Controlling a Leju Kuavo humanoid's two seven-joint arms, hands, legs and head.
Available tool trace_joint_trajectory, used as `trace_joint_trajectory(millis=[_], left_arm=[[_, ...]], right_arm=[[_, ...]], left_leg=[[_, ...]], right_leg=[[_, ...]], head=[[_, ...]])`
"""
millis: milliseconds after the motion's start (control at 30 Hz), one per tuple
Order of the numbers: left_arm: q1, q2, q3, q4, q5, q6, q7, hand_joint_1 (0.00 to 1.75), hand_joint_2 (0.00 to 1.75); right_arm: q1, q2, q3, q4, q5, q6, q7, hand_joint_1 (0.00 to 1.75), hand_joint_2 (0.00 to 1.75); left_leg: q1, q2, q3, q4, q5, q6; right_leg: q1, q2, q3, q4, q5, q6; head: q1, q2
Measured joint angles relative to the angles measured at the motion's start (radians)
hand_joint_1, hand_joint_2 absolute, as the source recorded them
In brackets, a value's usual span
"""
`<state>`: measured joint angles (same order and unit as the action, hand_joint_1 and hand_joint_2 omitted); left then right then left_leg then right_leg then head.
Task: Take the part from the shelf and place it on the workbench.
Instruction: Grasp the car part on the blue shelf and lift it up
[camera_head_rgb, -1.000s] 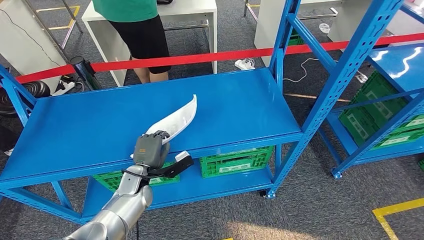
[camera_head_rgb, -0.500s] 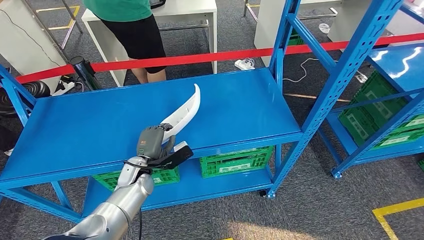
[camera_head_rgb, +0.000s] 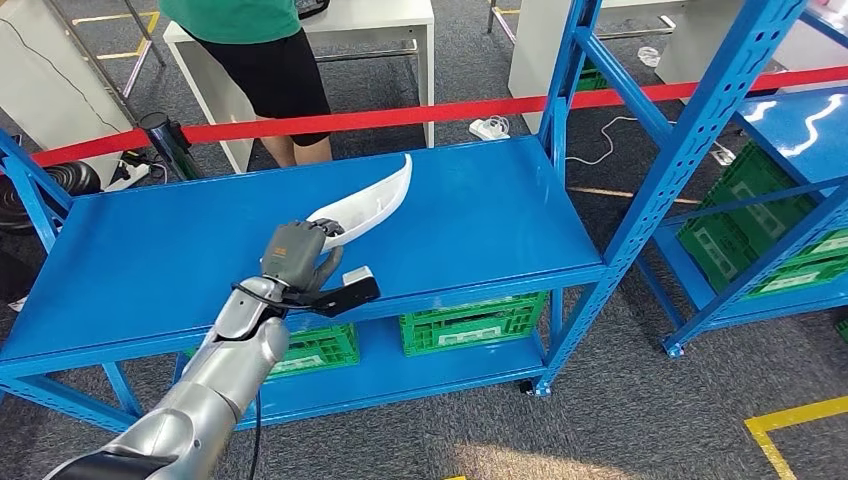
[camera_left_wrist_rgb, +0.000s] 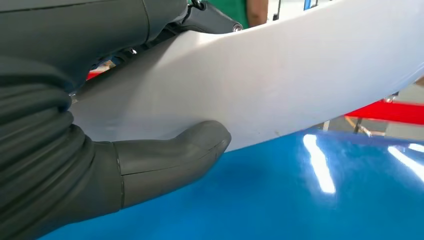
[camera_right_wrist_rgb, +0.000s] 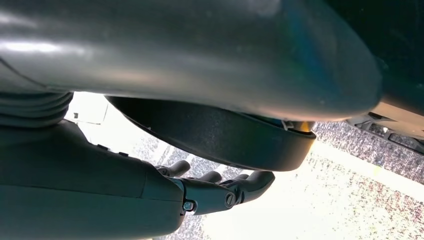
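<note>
A red barrier tape (camera_head_rgb: 420, 115) stretches behind the rack, fixed to a black post (camera_head_rgb: 168, 140). Beyond it a person (camera_head_rgb: 262, 60) stands at a white desk (camera_head_rgb: 385, 18). Green crates (camera_head_rgb: 470, 322) sit on the lower level, with more (camera_head_rgb: 775, 225) in the neighbouring rack.

1 white part (camera_head_rgb: 372, 201), 2 shelves (camera_head_rgb: 180, 240), 1 person (camera_head_rgb: 262, 60).

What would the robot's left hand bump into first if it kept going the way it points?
Probably nothing close: the left hand, holding the white part, points across the bare blue shelf. Farther on stands the red barrier tape, though depth is hard to judge.
</note>
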<state>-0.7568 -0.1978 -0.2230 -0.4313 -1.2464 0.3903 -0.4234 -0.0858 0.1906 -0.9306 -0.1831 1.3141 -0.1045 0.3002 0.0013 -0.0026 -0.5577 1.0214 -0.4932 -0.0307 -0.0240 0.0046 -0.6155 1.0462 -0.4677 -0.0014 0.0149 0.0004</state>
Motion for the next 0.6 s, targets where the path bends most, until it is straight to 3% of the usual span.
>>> trace_joint_trajectory(millis=[233, 400, 600], left_arm=[[0.025, 0.062, -0.093, -0.179, 0.047, -0.076, -0.002, 1.75, 1.75], [0.076, 0.12, -0.156, -0.347, 0.148, -0.207, -0.014, 1.75, 1.75], [0.135, 0.205, -0.227, -0.517, 0.243, -0.296, -0.018, 1.75, 1.75]], right_arm=[[0.0, -0.002, -0.013, 0.0, -0.014, -0.003, 0.0, 0.0, 0.0], [0.0, -0.003, -0.023, 0.0, -0.024, -0.007, 0.0, 0.0, 0.0], [0.001, -0.004, -0.035, 0.0, -0.031, -0.014, 0.0, 0.0, 0.0]], left_leg=[[0.0, 0.0, 0.0, 0.0, 0.0, 0.0], [0.0, 0.0, -0.001, 0.0, 0.0, 0.0], [-0.001, 0.0, -0.001, 0.002, -0.001, 0.002]], right_leg=[[0.0, 0.0, 0.0, 0.0, 0.0, 0.0], [0.0, 0.0, 0.0, 0.0, 0.0, 0.0], [-0.004, 0.0, 0.0, -0.001, 0.001, 0.002]], head=[[0.0, 0.0], [0.0, 0.0], [0.0, 0.0]])
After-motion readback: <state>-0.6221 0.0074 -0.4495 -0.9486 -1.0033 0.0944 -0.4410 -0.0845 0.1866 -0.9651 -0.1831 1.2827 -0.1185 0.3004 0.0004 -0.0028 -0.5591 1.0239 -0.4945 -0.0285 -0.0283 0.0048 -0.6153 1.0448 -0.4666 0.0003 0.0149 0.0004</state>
